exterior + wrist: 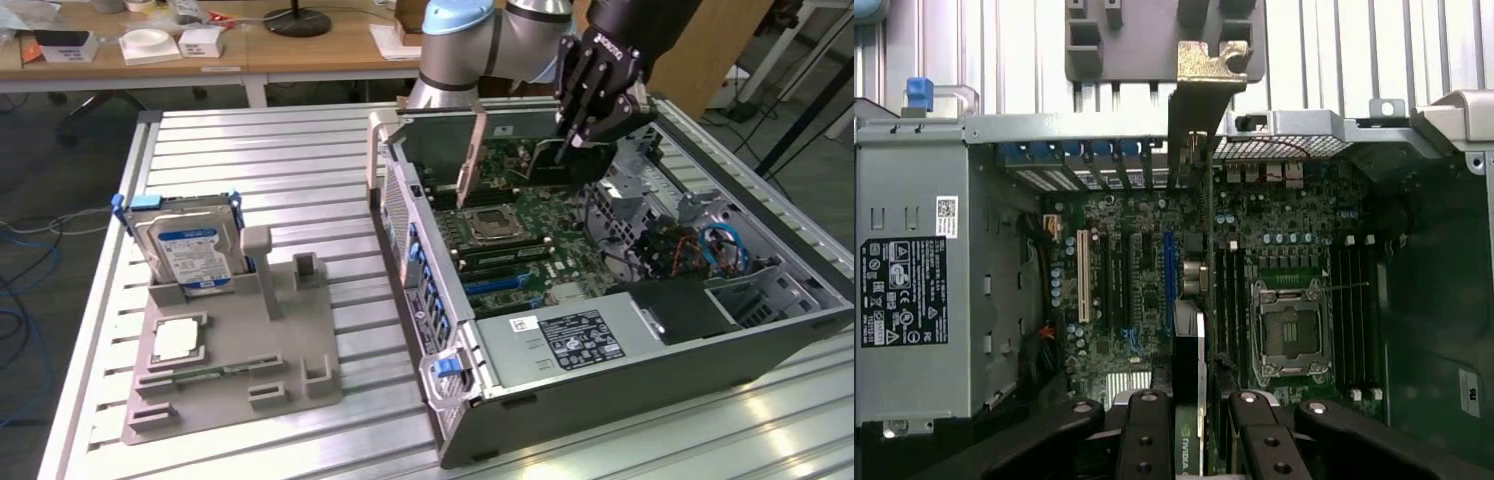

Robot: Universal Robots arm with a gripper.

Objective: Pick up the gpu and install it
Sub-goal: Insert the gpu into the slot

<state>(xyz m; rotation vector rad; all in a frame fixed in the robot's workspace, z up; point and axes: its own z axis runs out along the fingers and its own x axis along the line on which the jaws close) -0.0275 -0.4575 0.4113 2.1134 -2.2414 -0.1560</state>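
Note:
My gripper (582,138) hangs over the open computer case (447,330), shut on the gpu (547,165). The card is held on edge just above the motherboard (527,245), near the case's rear wall. Its metal end bracket (470,152) points toward the exterior view's left. In the wrist view the gpu (1199,380) appears edge-on between my black fingers (1146,440), and its bracket (1204,85) reaches up past the case's rear edge. It lies beside the blue expansion slot (1168,265) and stands clear above the board.
A grey holder (234,350) at the exterior view's left carries a silver hard drive (191,250), a CPU (180,340) and a memory stick (200,375). Inside the case are the power supply (577,338), the CPU socket (1291,330) and blue cables (721,250).

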